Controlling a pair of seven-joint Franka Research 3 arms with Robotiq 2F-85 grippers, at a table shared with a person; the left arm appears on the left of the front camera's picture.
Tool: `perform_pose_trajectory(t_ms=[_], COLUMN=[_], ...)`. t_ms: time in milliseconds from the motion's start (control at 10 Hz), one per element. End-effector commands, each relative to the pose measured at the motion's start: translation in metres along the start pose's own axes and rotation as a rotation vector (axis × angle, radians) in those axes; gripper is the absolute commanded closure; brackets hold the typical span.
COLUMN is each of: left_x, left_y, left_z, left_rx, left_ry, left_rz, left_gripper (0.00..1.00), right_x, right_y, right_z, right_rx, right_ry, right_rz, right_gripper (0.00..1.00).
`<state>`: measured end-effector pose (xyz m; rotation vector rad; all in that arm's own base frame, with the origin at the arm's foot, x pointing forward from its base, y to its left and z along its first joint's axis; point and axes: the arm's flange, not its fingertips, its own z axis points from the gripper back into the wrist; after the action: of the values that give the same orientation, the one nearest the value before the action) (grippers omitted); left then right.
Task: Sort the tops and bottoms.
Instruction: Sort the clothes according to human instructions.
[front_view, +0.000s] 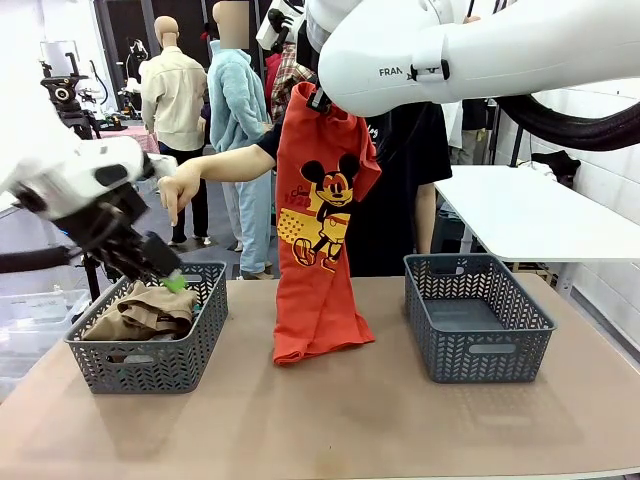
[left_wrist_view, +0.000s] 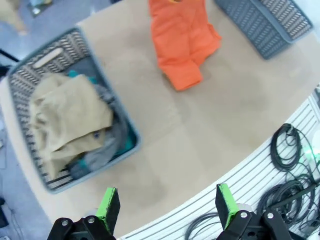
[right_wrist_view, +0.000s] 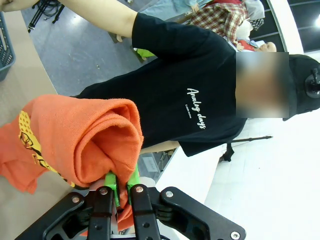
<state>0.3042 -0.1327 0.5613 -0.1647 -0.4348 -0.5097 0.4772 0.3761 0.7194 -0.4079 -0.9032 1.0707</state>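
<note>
Orange Mickey Mouse T-shirt (front_view: 318, 235) hangs pinched in the right gripper (right_wrist_view: 121, 184) — hem crumpled on the table (front_view: 330, 420).

The shirt is between the left basket (front_view: 150, 350) and the right basket (front_view: 475, 315). Left gripper (left_wrist_view: 167, 206) — jaws wide, empty — hovers over the left basket, where the khaki garment (left_wrist_view: 67, 117) covers grey (left_wrist_view: 97, 155) and teal (left_wrist_view: 127, 145) ones.

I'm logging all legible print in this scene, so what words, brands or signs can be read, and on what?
"FRAN": black letters on the white right arm, cut off by a black clip.
"Analog days": white script on the person's black T-shirt, in the right wrist view; a smaller line under it is too small to read.
Orange T-shirt, clamped in the right gripper: a cartoon mouse print, its yellow patch too blurred to read.
</note>
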Motion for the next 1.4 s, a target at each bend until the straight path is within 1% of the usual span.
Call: perform_pose_trajectory(t_ms=[0,100,200,300,600,700,800,900,1000,1200,1300], left_x=[-0.007,-0.012,-0.017,-0.022,-0.043,-0.046,-0.047,-0.046,-0.041,-0.041,-0.041], left_y=[0.031,0.037,0.042,0.047,0.062,0.063,0.057,0.052,0.060,0.060,0.060], left_z=[0.041,0.059,0.073,0.083,0.110,0.111,0.101,0.091,0.112,0.112,0.112], left_rx=[0.023,0.008,0.022,0.064,0.119,0.145,0.195,0.186,0.135,0.135,0.135], left_ry=[-0.033,-0.083,-0.124,-0.145,-0.173,-0.189,-0.143,-0.130,-0.185,-0.185,-0.185], left_rz=[-0.005,-0.011,-0.001,0.021,0.040,0.073,0.080,0.077,0.070,0.070,0.070], left_gripper=[0.00,0.00,0.00,0.00,0.00,0.00,0.00,0.00,0.00,0.00,0.00], right_x=[0.000,0.000,0.000,0.000,0.000,0.000,0.000,0.000,0.000,0.000,0.019], right_y=[-0.002,-0.002,-0.002,-0.002,-0.002,-0.002,-0.002,-0.002,-0.002,0.000,-0.006], right_z=[0.003,0.003,0.003,0.003,0.003,0.003,0.003,0.003,0.003,0.000,0.016], right_rx=[-0.010,-0.010,-0.010,-0.010,-0.010,-0.010,-0.010,-0.010,-0.010,0.000,-0.026], right_ry=[-0.001,-0.001,-0.001,-0.001,-0.001,-0.001,-0.001,-0.001,-0.001,0.000,-0.057], right_rz=[0.002,0.002,0.002,0.002,0.002,0.002,0.002,0.002,0.002,0.000,0.012], right_gripper=[1.00,1.00,1.00,1.00,1.00,1.00,1.00,1.00,1.00,1.00,1.00])
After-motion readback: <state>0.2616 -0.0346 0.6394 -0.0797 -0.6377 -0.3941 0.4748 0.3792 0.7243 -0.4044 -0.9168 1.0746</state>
